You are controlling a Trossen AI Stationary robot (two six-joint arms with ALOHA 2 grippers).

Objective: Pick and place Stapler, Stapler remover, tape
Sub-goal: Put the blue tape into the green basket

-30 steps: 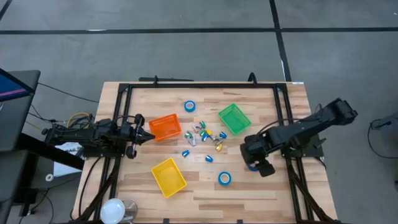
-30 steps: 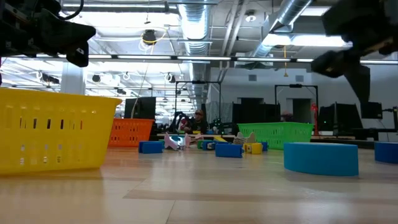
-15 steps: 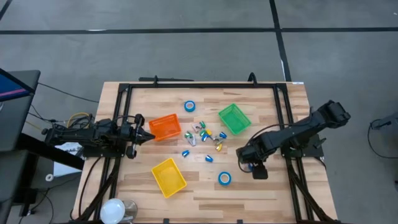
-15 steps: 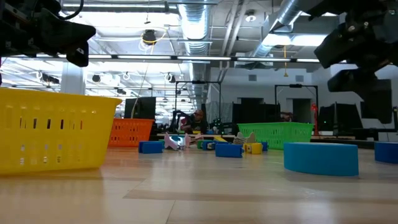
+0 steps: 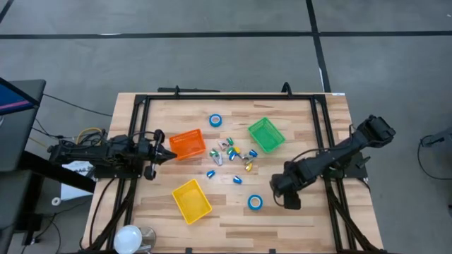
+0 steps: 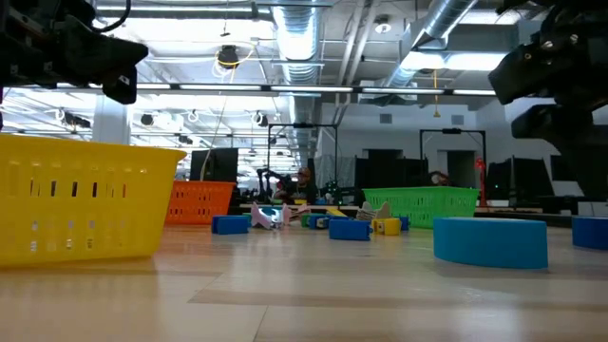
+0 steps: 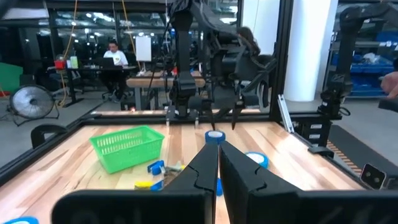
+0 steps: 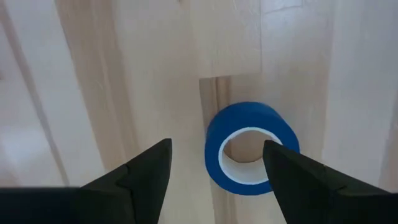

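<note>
Writing: none legible on any roll, bin or piece.
Tape, near roll (image 5: pixel 255 202): small round roll, blue outside, pale centre, lying flat on the wooden worktop (image 5: pixel 304 120), near the front edge and just beside the right tool; in the high view its open core faces the camera.
Tape, second roll (image 5: pixel 215 121): same blue ring, flat near the far edge, well apart from the first, between the orange bin and the green bin but farther back.
Tape, third roll: under the right tool, seen in the right wrist view; a second blue roll shows at the low view's right edge (image 6: pixel 591 232).
Right tool (image 5: pixel 288 200): above the worktop just right of the near roll, fingers (image 8: pixel 143 171) spread wide, nothing between them.
Left tool (image 5: pixel 168 155): at the left side, beside the orange bin (image 5: pixel 187 144), fingers pressed together, holding nothing.
Bins: green bin (image 5: pixel 266 135) right of centre; yellow bin (image 5: pixel 191 200) near the front.
Small pieces (image 5: pixel 231 155): blue, green and yellow bits scattered mid-worktop between the bins.
</note>
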